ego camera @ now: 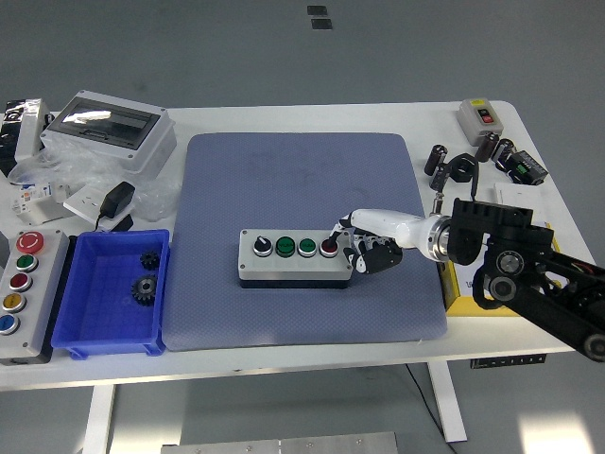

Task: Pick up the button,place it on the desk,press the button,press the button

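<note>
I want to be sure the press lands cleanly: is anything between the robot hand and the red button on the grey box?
Nothing visible is in the way. The right robot hand sits at the right end of the button box on the blue mat, one finger reaching the red button.

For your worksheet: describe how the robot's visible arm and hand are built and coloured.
The right arm is black, blocky metal with round joint housings and a silvery cylindrical wrist. Its hand has a white shell on top, with black segmented fingers beneath. The left arm is out of view.
</note>
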Controlling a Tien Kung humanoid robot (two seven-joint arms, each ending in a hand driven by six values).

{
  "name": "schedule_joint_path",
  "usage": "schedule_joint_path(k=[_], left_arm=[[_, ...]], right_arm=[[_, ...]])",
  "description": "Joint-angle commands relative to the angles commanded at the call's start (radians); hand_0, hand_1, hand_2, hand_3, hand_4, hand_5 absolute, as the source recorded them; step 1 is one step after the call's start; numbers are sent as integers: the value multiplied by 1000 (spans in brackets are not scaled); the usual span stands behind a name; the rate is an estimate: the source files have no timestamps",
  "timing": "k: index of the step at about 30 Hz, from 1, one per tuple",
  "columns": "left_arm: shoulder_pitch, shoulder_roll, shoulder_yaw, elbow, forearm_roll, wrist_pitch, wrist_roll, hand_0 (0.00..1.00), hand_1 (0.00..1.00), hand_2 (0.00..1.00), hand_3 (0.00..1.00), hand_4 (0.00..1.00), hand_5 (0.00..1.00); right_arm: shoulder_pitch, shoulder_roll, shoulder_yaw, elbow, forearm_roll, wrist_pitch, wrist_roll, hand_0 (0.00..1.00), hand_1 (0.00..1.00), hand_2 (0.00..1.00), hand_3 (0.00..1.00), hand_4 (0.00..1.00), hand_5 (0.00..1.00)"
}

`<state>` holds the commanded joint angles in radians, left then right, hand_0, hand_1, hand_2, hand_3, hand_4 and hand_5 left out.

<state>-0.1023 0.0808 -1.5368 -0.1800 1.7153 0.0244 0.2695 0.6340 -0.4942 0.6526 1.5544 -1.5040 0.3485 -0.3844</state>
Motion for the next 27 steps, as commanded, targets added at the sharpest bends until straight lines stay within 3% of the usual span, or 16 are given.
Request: schedule_joint_path(k=[6,15,17,20,25,27], left_arm=[[1,1,3,0,-3,0,-1,616,510,516,590,627,135],[4,0,4,0,-5,0,-1,616,509,515,590,627,136],[4,0,5,0,-7,0,0,616,509,515,590,627,136],[5,-2,5,0,-9,0,0,616,509,515,590,627,137],[11,-8,6,0,-13,2,0,616,509,515,590,627,137],[13,-8,6,0,-14,3,-1,616,509,515,590,627,137]], right_arm=[[-6,-1,12,7,5,-14,13,2,106,197,742,238,79],[-52,-25,174,106,112,-91,153,2,106,199,743,240,79],[-80,-15,214,106,140,-125,185,2,106,199,743,240,79],[-137,32,278,57,175,-206,249,2,107,199,738,241,79],[-244,144,395,-60,285,-403,419,2,107,199,738,241,79],[-279,179,433,-95,328,-458,479,12,149,255,733,278,101]])
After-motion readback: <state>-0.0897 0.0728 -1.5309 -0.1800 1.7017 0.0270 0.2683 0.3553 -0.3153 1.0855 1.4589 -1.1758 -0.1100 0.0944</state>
